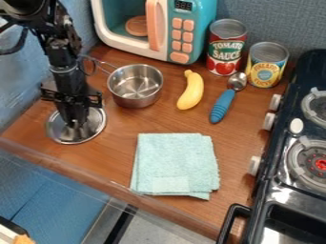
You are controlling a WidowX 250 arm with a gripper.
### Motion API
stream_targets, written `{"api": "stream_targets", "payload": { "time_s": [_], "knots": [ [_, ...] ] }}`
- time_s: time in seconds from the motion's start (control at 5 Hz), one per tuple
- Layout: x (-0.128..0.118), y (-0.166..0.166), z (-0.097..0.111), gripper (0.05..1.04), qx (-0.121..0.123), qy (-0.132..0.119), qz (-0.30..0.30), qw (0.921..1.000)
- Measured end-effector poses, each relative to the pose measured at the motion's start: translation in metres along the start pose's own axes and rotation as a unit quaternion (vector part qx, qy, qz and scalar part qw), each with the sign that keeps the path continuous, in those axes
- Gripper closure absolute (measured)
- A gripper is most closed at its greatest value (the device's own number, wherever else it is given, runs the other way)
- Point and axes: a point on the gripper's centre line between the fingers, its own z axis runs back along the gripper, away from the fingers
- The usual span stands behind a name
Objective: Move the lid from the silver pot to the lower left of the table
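Wooden counter [115,152]: lid [81,135] directly under the pincer [76,124], clear of the pot [135,86]. Pincer spread or pinching: cannot tell.

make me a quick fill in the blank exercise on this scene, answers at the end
The claw is down at the silver pot's round ____. The yellow ____ lies between the pot and the spoon. The spoon's handle is ____.

Missing words: lid; banana; blue
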Motion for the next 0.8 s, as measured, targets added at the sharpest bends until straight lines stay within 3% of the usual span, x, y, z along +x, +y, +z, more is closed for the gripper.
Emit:
{"api": "stream_targets", "payload": {
  "time_s": [0.2,0.4,0.6,0.8],
  "knots": [
    [-0.011,-0.001,0.000,0.412,0.003,0.006,-0.003,1.0000],
    [-0.019,-0.006,0.024,0.153,-0.013,-0.008,-0.012,0.9998],
    [-0.005,-0.011,0.059,0.075,-0.038,-0.043,-0.036,0.9977],
    [-0.003,-0.017,0.064,0.081,-0.054,-0.046,-0.079,0.9943]
  ]
}}
